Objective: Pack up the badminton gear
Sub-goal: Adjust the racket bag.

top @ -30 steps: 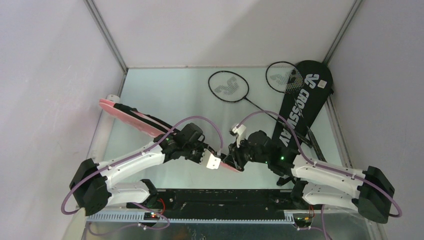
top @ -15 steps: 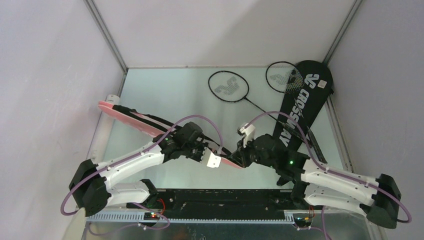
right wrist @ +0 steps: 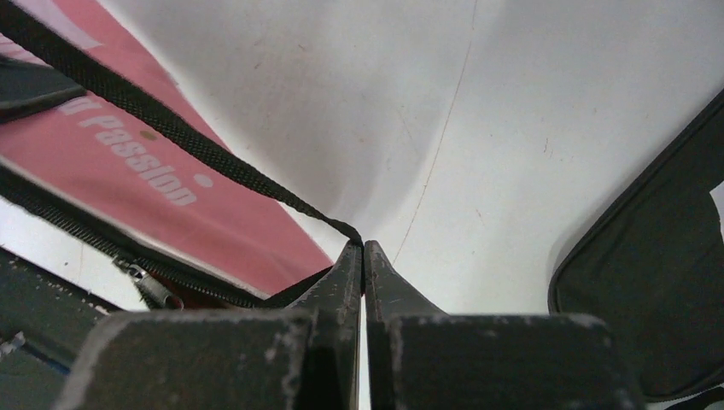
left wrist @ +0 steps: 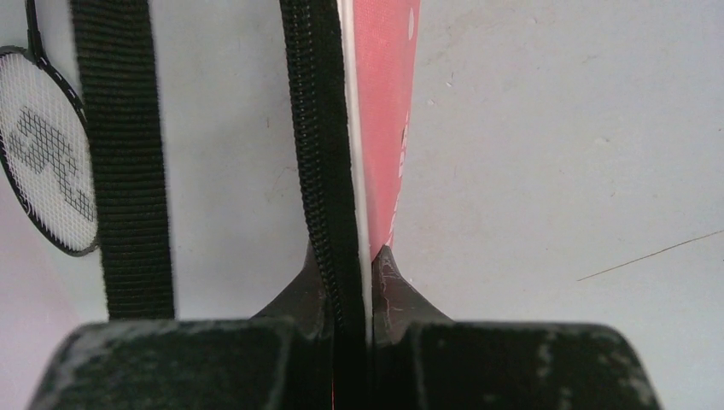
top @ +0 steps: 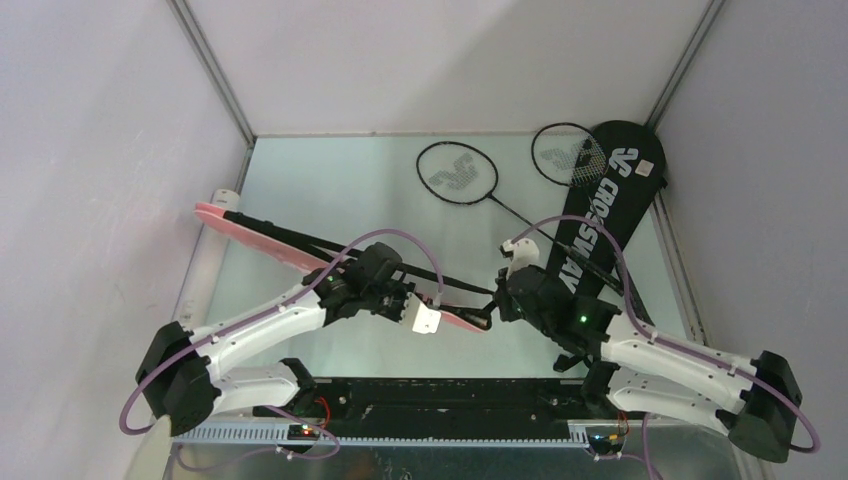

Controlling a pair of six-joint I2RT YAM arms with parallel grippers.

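arms (top: 270,325): white shells, black joints | cables (top: 400,237): purple | left gripper (left wrist: 352,258): black

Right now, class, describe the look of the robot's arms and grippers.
The left arm and right arm have white shells, black joints and a purple cable each. A green light glows on the right arm. The left gripper and right gripper have scuffed, black, pointed fingers.

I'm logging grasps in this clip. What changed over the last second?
The right gripper shut on the black strap of the pink bag and drew away to its right, pulling the strap taut. The left gripper stayed clamped on the bag's zipper edge; the black rackets and black bag did not move.
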